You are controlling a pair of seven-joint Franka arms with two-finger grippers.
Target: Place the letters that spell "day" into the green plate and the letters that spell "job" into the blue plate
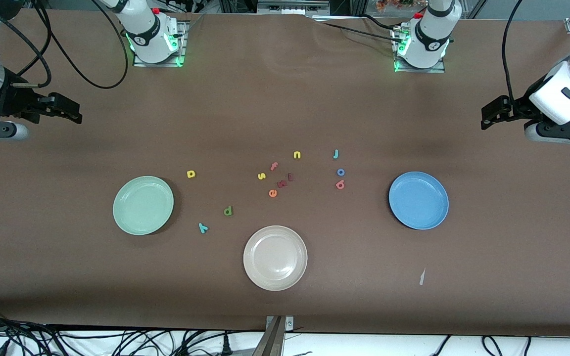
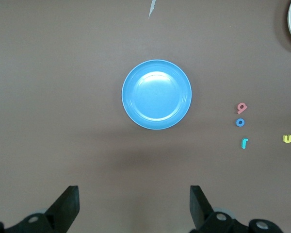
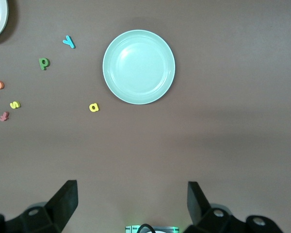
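Left gripper (image 1: 485, 116) at upper right of the front view, fingers wide, holding nothing; right gripper (image 1: 74, 111) at upper left, likewise wide and bare. Green plate (image 1: 143, 205) at centre left, with yellow a (image 1: 191, 173), olive d (image 1: 228, 211) and teal y (image 1: 203, 228) beside it. Blue plate (image 1: 418, 200) at centre right; j (image 1: 336, 154), o (image 1: 341, 172), b (image 1: 340, 184) stacked toward centre. Beige plate (image 1: 275, 257) at lower centre

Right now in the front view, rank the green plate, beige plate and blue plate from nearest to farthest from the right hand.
1. green plate, toward the right arm's end, closest to the right hand.
2. beige plate, mid-table, nearest the front camera.
3. blue plate, toward the left arm's end.
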